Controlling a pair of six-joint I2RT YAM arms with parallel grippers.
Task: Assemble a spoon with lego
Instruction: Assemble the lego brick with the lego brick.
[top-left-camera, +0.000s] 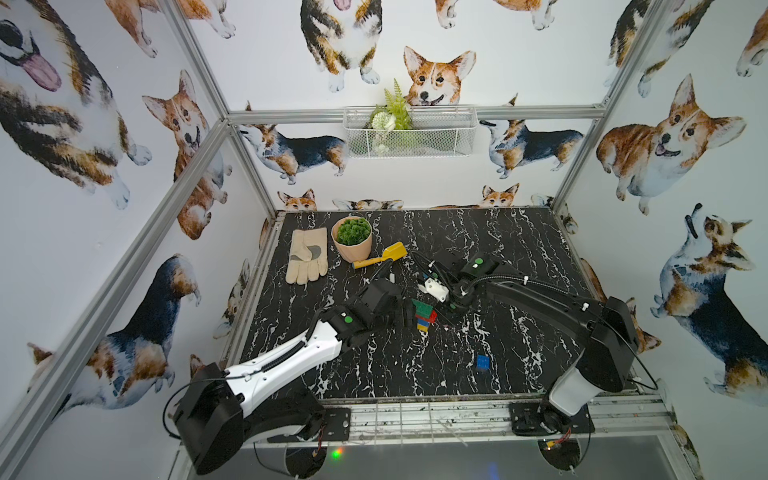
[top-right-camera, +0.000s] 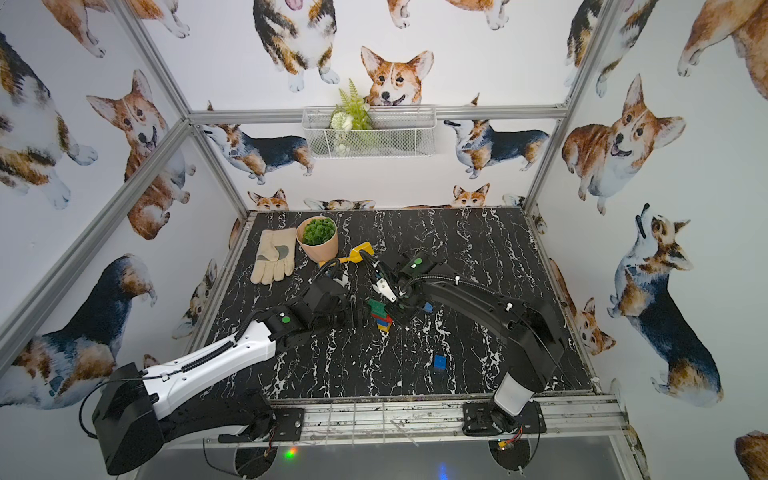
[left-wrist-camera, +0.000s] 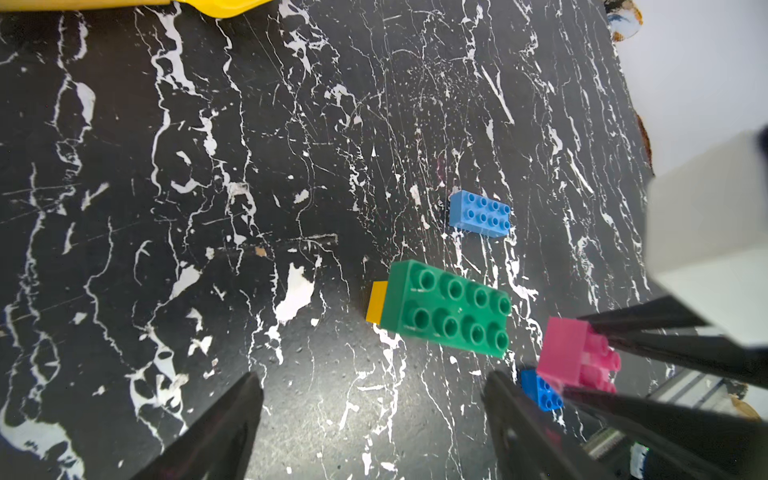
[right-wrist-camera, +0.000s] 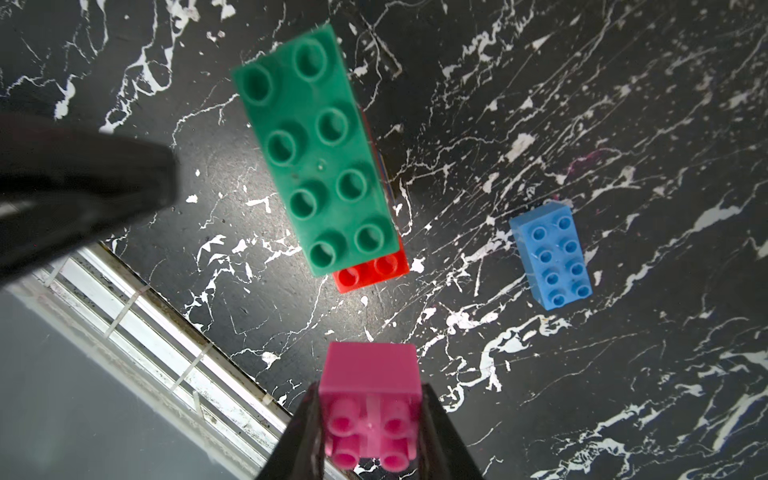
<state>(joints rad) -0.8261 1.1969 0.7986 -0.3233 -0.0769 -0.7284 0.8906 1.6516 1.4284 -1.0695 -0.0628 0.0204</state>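
Surrounding the black marbled table (top-left-camera: 540, 241), corgi wallpaper (top-left-camera: 440, 79) covers walls

We saw the spoon (top-right-camera: 380, 316), a small stack of green, red, blue and yellow bricks, standing mid-table between the left gripper (top-right-camera: 360, 315) and the right gripper (top-right-camera: 398, 316), each just beside it. A dark blue brick (top-right-camera: 439, 362) lay alone, nearer and to the right. Far left sat a glove (top-right-camera: 273, 256), a potted plant (top-right-camera: 318, 241) and a yellow shovel (top-right-camera: 358, 253). A wire basket (top-right-camera: 370, 133) hung on the far wall.
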